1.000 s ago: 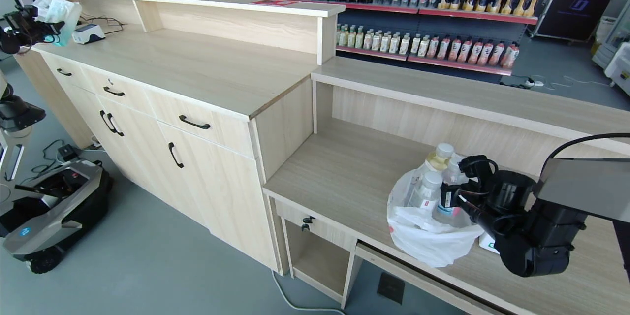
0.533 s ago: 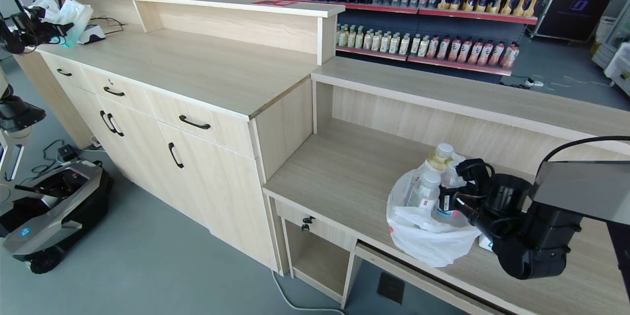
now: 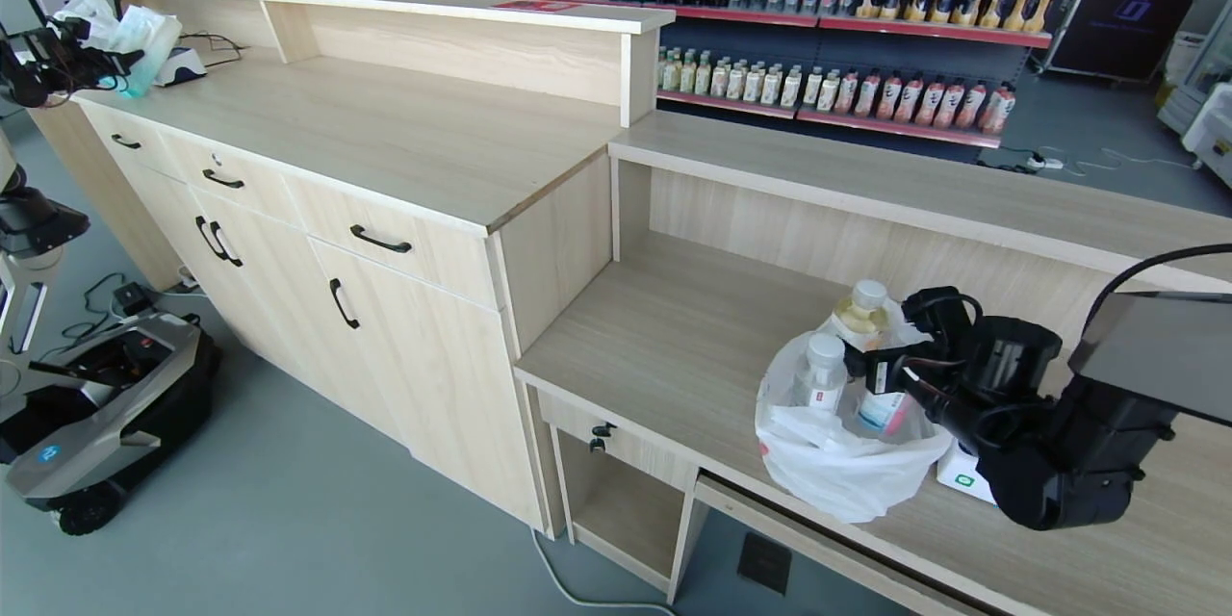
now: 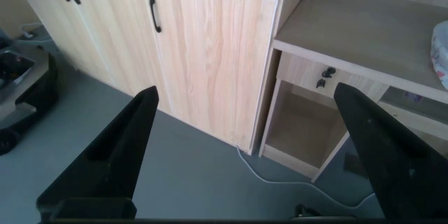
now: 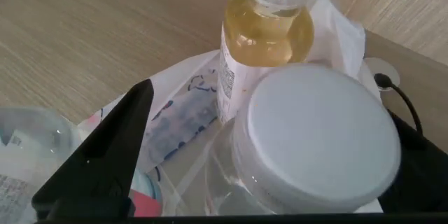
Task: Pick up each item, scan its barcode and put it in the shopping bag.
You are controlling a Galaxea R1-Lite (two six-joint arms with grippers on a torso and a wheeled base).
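Trouble would most likely come from the thin film of the shopping bag (image 3: 837,476). The right gripper (image 3: 897,351) sits right at the bag's mouth, and if you draw it off carelessly a finger or the wrist cable could catch the plastic and drag the whole bag along. The bag stands near the front edge of the desk (image 3: 674,337) with nothing propping it. A knock on the clear bottle (image 5: 315,140) could also tip it into the juice bottle (image 5: 269,35) just beside it in the bag.

That gripper's jaws stand wide apart astride the clear bottle's cap. Bag film shows through the gap on one side, so I judge it has hold of nothing. The left gripper (image 4: 245,105) hangs well apart from the bag, over the floor — spread wide and empty.

The clear bottle stands upright inside the bag, on the gripper's side. It is see-through plastic with a broad white screw cap and a pink-and-blue label. The juice bottle, toward the back of the bag, holds pale yellow liquid, and a third white-capped bottle (image 3: 823,366) stands in the bag on the side away from the gripper. The bag itself is crumpled, translucent white, mouth open. A small white box (image 3: 958,481) lies just beside the bag.
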